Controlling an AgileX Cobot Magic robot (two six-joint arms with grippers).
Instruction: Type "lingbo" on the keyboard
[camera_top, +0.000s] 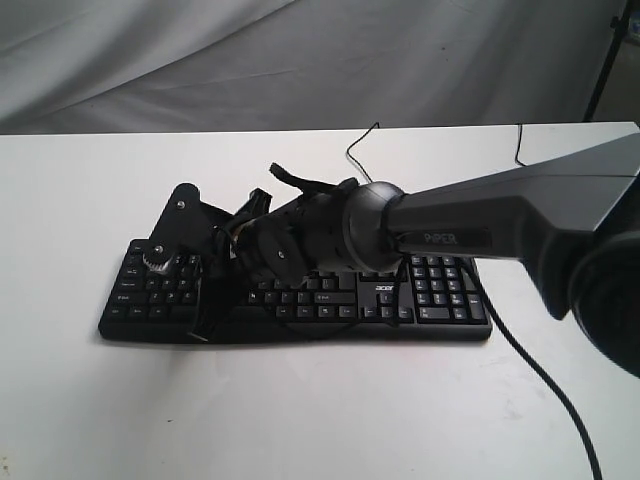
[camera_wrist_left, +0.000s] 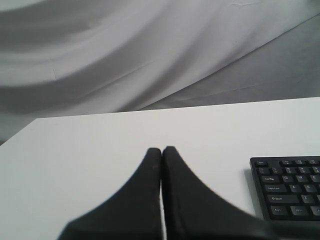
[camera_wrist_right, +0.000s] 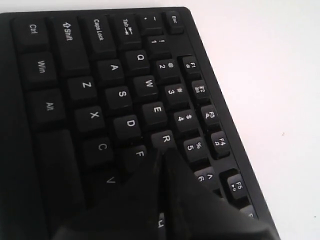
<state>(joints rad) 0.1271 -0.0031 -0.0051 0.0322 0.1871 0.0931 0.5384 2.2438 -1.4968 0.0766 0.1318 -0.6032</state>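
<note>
The black keyboard (camera_top: 440, 300) lies across the middle of the white table (camera_top: 300, 410). My right arm (camera_top: 470, 225) reaches from the right over its left half and hides the middle keys. In the right wrist view the right gripper (camera_wrist_right: 164, 149) is shut, with its tips together at the near edge of the R key (camera_wrist_right: 165, 138), over the keyboard (camera_wrist_right: 75, 90); whether they touch it I cannot tell. My left gripper (camera_wrist_left: 161, 149) is shut and empty above bare table, off the keyboard's (camera_wrist_left: 290, 192) left end.
A thin black cable (camera_top: 362, 140) runs from behind the keyboard to the table's far edge, and a second one (camera_top: 518, 142) lies further right. A thicker cable (camera_top: 545, 380) trails off the right arm. Grey cloth (camera_top: 300, 50) hangs behind.
</note>
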